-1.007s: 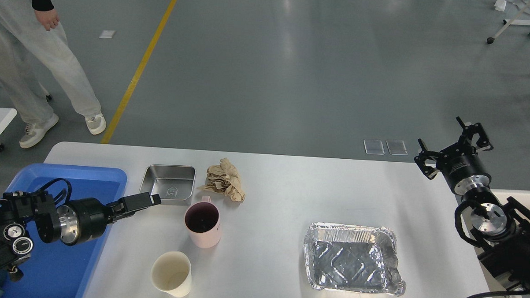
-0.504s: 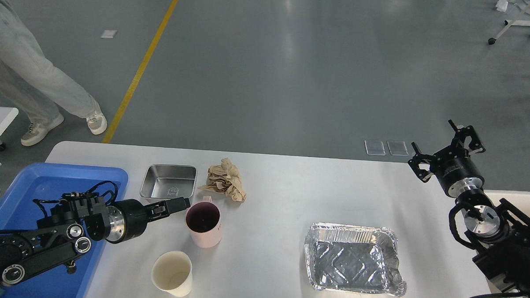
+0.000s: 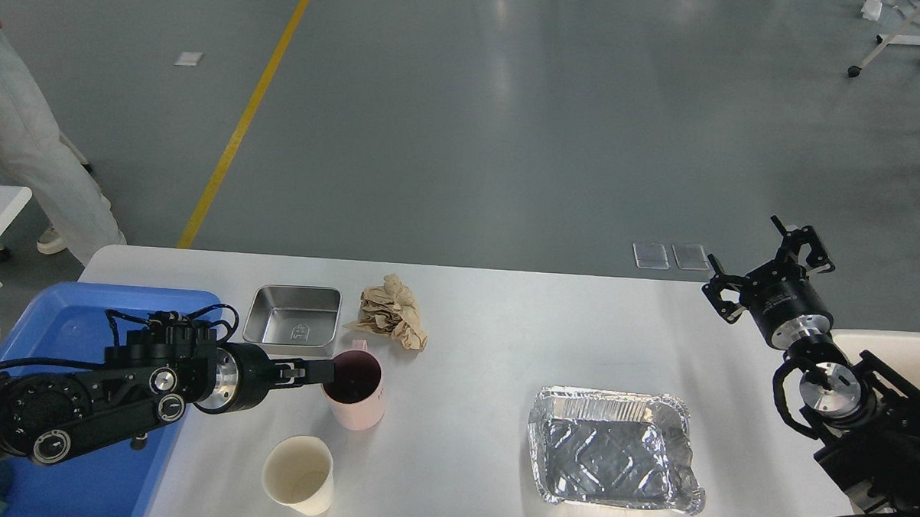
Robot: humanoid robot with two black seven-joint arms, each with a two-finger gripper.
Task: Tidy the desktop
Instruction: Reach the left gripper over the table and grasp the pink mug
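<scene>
The desktop (image 3: 488,344) fills the lower half of the view, white, with the grey floor behind it. A blue tray (image 3: 60,313) sits on its left end. Toward the right there's a crinkled foil pan (image 3: 614,447), with open tabletop around it. Then a steel dish (image 3: 293,316), a crumpled brown paper (image 3: 391,312) right beside it, a pink mug (image 3: 354,389) and a paper cup (image 3: 298,475) in front. The left gripper (image 3: 324,372) is right at the mug's rim; can't tell if it's gripping. The right gripper (image 3: 766,269) hangs over the desktop's right edge, fingers spread apart, holding nothing.
</scene>
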